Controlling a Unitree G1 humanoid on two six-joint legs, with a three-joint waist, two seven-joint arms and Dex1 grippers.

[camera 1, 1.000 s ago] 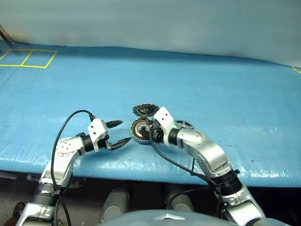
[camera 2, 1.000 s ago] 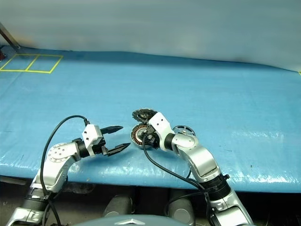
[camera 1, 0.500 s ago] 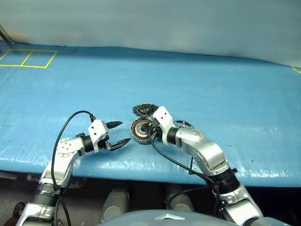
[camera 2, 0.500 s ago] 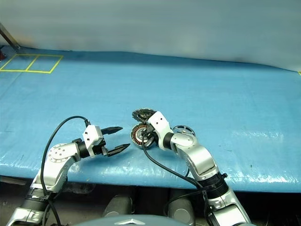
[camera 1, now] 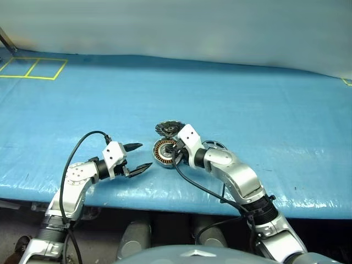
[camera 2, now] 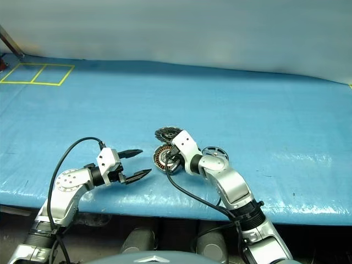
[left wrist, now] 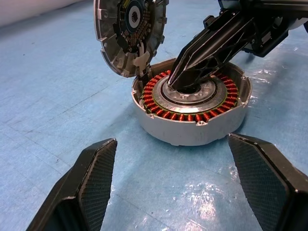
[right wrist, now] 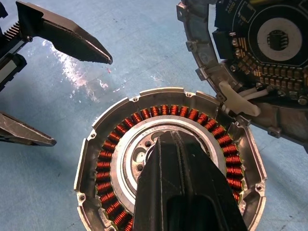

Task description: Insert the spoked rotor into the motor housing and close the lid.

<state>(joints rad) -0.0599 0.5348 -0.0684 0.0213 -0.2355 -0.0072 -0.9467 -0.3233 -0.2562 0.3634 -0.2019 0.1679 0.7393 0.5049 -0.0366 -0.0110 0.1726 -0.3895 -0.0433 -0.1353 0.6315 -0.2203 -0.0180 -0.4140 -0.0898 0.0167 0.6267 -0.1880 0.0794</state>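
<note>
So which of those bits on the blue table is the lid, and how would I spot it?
Start at the blue table and find the round silver motor housing with copper windings near the front edge, where the right arm's shut fingers poke into its centre. The lid stands tilted up against its far rim: a flat grey disc with a notched edge, its inside showing a circuit board, not copper.

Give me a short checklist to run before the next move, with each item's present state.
1. Motor housing upright on the blue table: ok.
2. Lid open, hinged up at the housing's edge: ok.
3. Spoked rotor seated in housing: not ok; it lies on the table behind the right arm.
4. Right gripper clear of housing: not ok; shut, tips in the centre.
5. Left gripper open beside housing: ok.
</note>
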